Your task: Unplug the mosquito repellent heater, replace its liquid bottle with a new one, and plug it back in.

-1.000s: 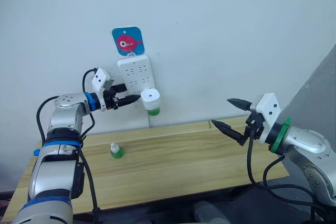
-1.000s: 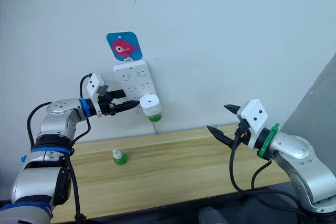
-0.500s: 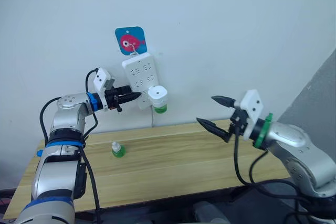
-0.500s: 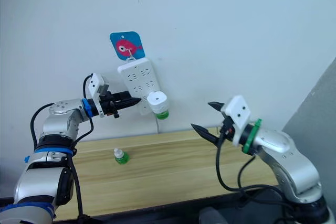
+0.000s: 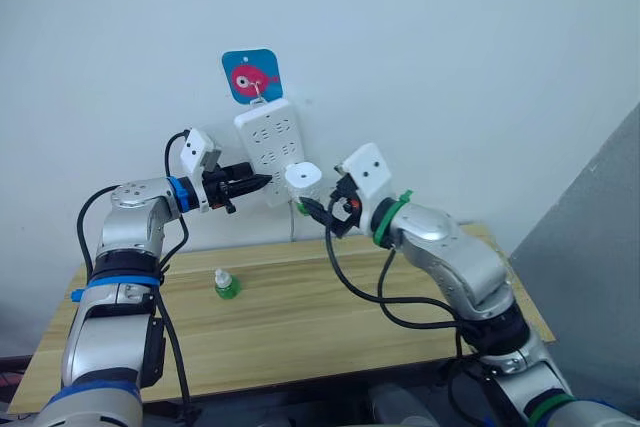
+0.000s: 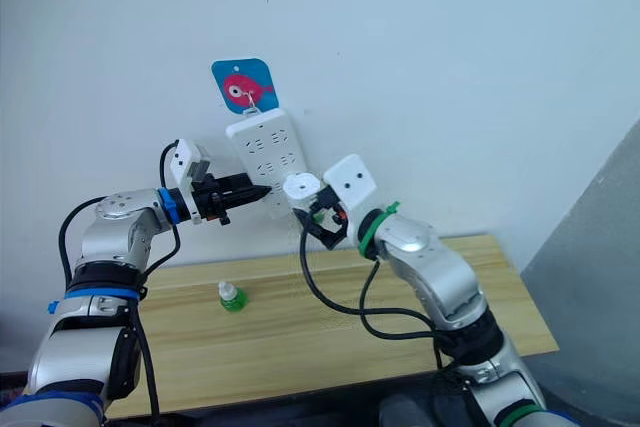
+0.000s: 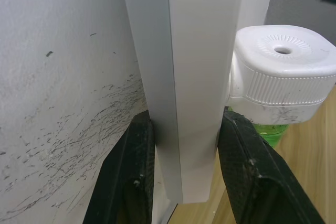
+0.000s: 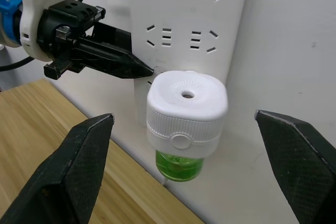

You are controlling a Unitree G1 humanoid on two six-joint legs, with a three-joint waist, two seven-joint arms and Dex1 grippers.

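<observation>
Fingers of the left gripper (image 7: 181, 182) are closed on the left edge of the white power strip (image 5: 270, 147), one black finger on each side of it. The strip hangs on the wall under a blue card with a pink fish (image 5: 251, 75). Plugged into the strip just beyond those fingers is the mosquito repellent heater (image 8: 186, 109), white, with a round hole in its top and a green liquid bottle (image 8: 179, 165) screwed in below. Down on the wooden table (image 5: 300, 317), below the left fingers, stands a second small green bottle (image 5: 224, 285). The right gripper (image 8: 186, 145) faces the heater with its fingers spread wide, one on either side, neither touching it.
</observation>
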